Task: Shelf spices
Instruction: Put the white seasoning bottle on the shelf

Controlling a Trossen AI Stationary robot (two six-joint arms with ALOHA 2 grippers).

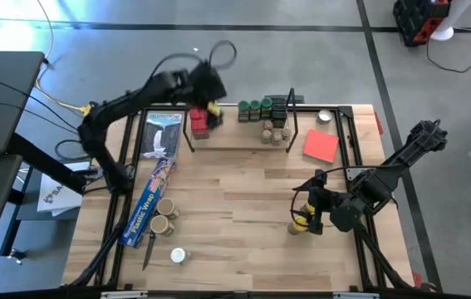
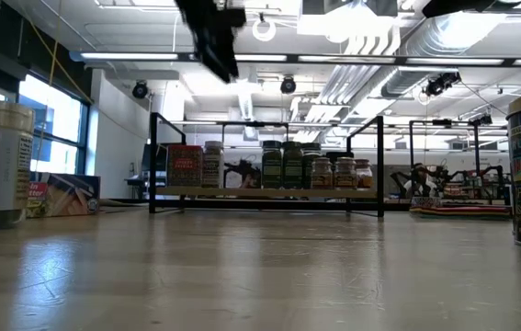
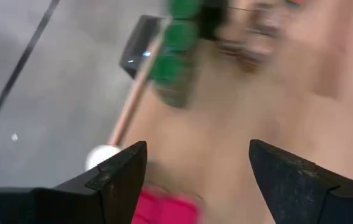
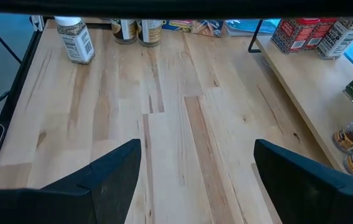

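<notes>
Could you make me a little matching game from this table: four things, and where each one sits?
Things:
1. green-lidded jars
2. red tins
3. blue plastic-wrap box
4. white-lidded jar

Places:
A. standing alone near the table's front edge
B. at the shelf's left end
C. lying flat on the table's left side
D. in a row at the back of the shelf

Pairs: 1-D, 2-B, 3-C, 4-A

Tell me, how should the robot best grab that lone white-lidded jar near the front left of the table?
The white-lidded jar stands upright and apart from the two tan-lidded jars, so probably from straight above, fingers closing across its round body just under the lid. The left gripper, open over the shelf, is tilted downward; the open right gripper is farther off.
</notes>
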